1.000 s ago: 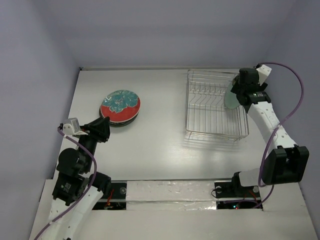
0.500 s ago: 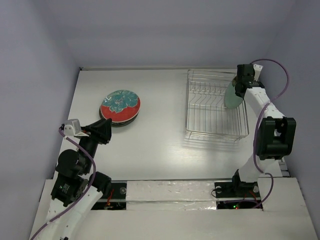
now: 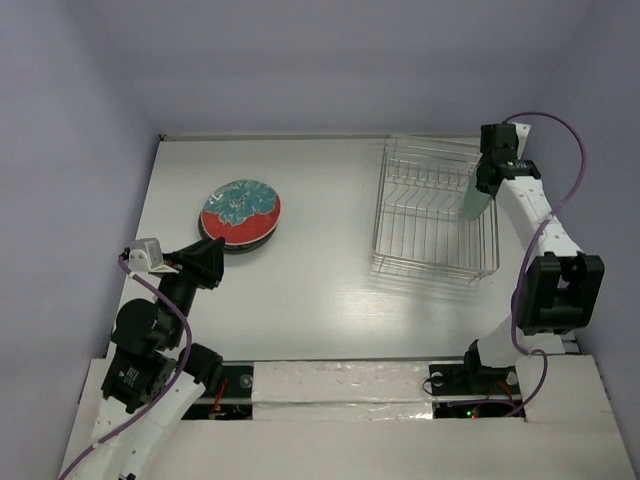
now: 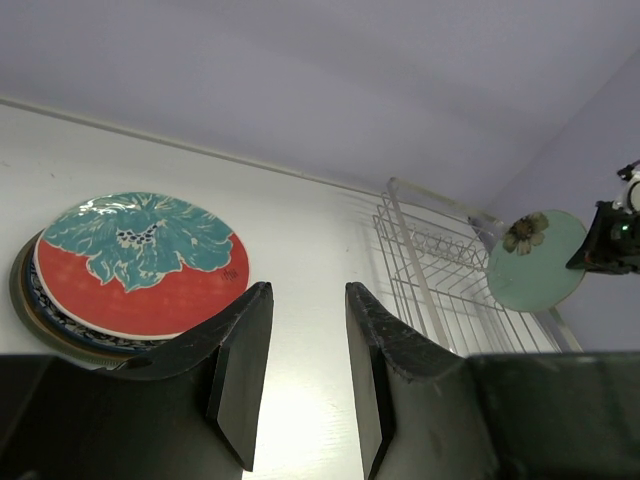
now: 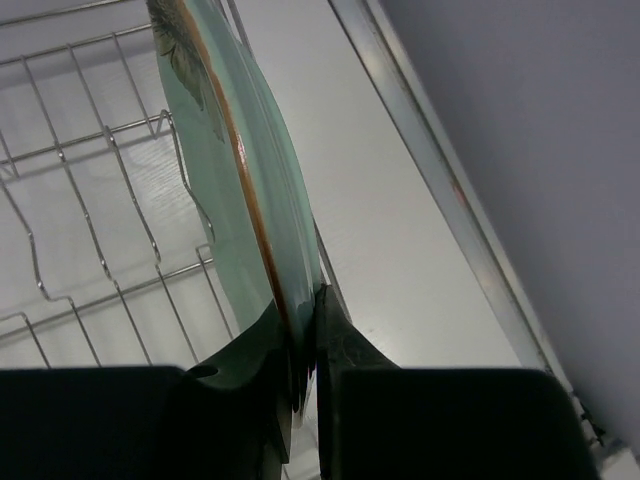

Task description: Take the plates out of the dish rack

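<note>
A pale green plate [image 3: 473,194] with a flower print stands on edge over the right side of the wire dish rack [image 3: 432,212]. My right gripper [image 3: 491,176] is shut on its rim; in the right wrist view both fingers pinch the green plate [image 5: 235,160] at the gripper [image 5: 303,345]. The left wrist view shows the same plate [image 4: 536,262] held above the rack [image 4: 440,290]. A red and teal flowered plate [image 3: 238,211] tops a small stack at the table's left. My left gripper [image 3: 205,262] hovers open just in front of that stack [image 4: 135,263], nothing between its fingers [image 4: 245,365].
The rack holds no other plates that I can see. A metal strip [image 5: 440,170] runs along the table's right edge beside the rack, with the purple wall close behind. The right arm's purple cable [image 3: 560,200] loops outside the rack.
The right gripper has turned the green plate from face-on to edge-on and shifted it slightly right over the rack's side. The rack itself nudged a little. The left arm has barely moved.
</note>
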